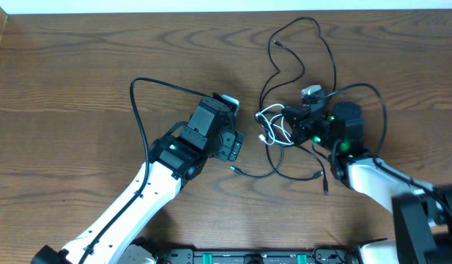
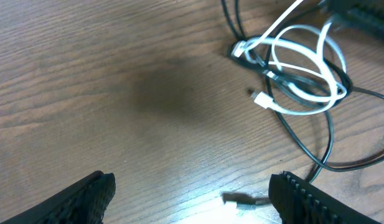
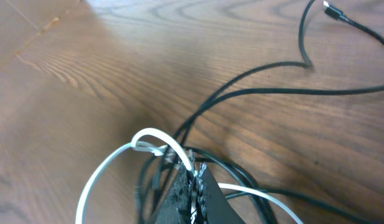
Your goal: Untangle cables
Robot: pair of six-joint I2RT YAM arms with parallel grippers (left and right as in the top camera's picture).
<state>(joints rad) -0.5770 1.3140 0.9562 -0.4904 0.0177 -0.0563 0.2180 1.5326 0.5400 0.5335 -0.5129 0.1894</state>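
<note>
The cables lie tangled right of the table's centre. A short white cable [image 1: 273,125] is coiled among long black cables [image 1: 313,44] that loop toward the far edge. My right gripper [image 1: 288,121] is raised above the tangle, its jaws shut on a strand of the white cable [image 3: 111,168], seen at my right gripper [image 3: 195,174], with black cables [image 3: 272,87] running past. My left gripper [image 1: 236,126] hovers open just left of the tangle. In the left wrist view the white cable [image 2: 304,68] lies ahead, and a black cable's plug [image 2: 238,200] rests near the right finger [image 2: 304,196] of my left gripper [image 2: 192,190].
A thick black wire [image 1: 138,110] belonging to the left arm arcs over the wooden table [image 1: 64,88]. Another black plug end [image 1: 324,180] lies near the right arm. The table's far edge runs along the top of the overhead view.
</note>
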